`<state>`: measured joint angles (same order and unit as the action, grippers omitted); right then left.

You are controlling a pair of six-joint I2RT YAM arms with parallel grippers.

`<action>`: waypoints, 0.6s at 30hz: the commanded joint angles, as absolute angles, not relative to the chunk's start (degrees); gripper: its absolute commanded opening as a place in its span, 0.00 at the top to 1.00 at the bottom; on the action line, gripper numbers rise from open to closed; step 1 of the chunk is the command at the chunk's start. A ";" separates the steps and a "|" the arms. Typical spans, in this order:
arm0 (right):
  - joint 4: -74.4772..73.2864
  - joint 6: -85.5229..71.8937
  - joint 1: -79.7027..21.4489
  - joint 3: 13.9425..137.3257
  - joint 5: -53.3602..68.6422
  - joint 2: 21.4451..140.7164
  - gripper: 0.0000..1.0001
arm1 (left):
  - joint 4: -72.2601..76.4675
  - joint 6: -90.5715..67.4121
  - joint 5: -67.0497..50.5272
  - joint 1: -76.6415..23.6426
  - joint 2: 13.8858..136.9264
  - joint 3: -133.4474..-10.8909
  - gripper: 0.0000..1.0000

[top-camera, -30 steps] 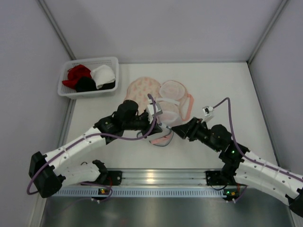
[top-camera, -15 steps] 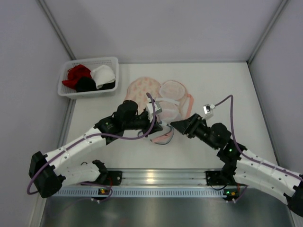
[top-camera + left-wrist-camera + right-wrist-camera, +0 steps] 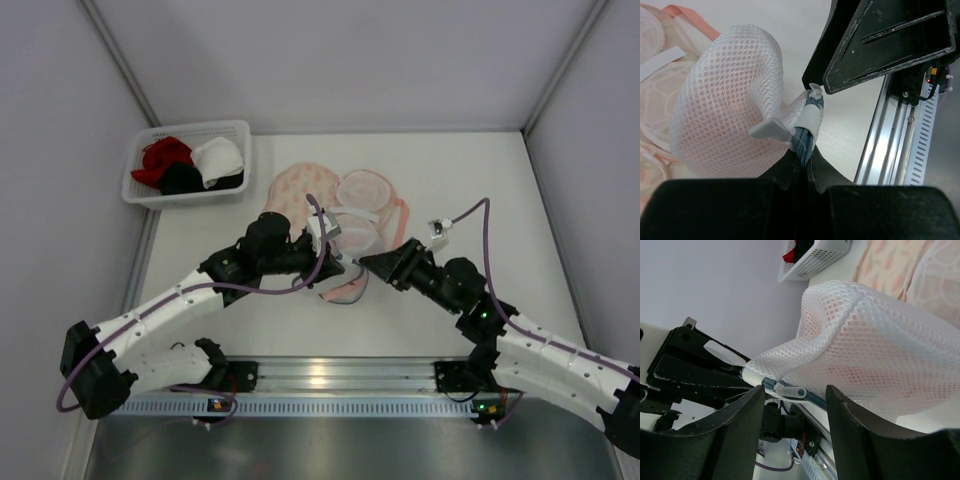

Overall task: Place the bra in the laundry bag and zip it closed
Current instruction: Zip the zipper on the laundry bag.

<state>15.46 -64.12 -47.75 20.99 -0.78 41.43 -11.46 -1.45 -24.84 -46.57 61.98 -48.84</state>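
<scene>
Far left, a basket (image 3: 140,197) is holding red, black and white clothes (image 3: 190,165). Mid-table, your left gripper (image 3: 802,160) is pinching the zip end of the mesh laundry bag (image 3: 725,100), the pink bra (image 3: 865,375) showing through it. Your right gripper (image 3: 795,397) is hovering spread around the zip pull (image 3: 789,390).

Between left gripper (image 3: 802,167) and right gripper (image 3: 795,405), the laundry bag (image 3: 725,100) blocks passage
</scene>
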 commanded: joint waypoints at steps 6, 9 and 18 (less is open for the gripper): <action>20.56 -66.88 -46.23 21.97 1.32 40.69 0.51 | -5.10 -2.81 -22.94 -47.55 61.52 -48.43 1.00; 20.83 -67.24 -46.14 22.23 1.84 41.57 0.51 | -5.19 -2.81 -22.50 -47.90 61.61 -48.52 1.00; 21.36 -67.76 -45.53 22.50 2.02 42.10 0.52 | -5.10 -2.37 -22.41 -48.52 61.70 -48.25 1.00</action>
<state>18.28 -67.18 -46.28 20.99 1.63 42.46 -10.24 -2.68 -22.41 -48.16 62.02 -48.51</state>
